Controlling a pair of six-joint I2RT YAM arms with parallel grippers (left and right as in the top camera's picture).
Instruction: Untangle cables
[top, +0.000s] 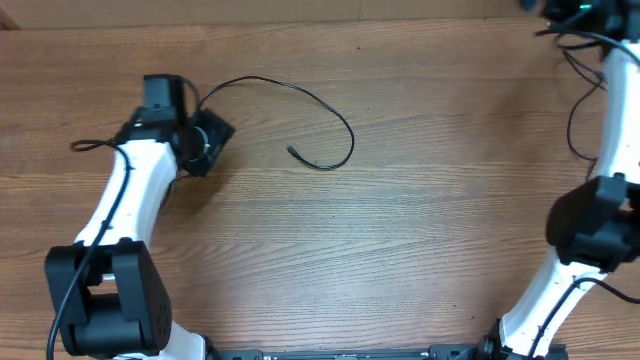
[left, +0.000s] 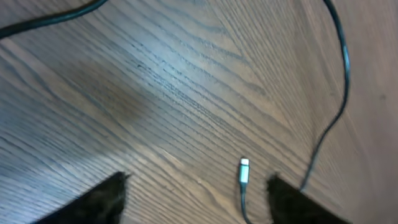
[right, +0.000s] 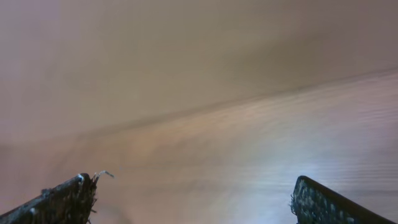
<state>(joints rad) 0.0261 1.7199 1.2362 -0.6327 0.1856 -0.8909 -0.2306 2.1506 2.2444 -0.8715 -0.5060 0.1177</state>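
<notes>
Our left gripper (left: 196, 190) stands open, gripping nothing. A silver-tipped plug (left: 244, 170) lies on the table (top: 420, 230) between its jaws. From there the cable (top: 351, 140) sweeps outward in one loose arc, with no knot visible. Our right gripper (right: 193, 199) also gapes wide, holding nothing. We judge the untangling nearly done.

cable (top: 300, 92) on table (top: 420, 240), right of left arm (top: 135, 185)
</notes>
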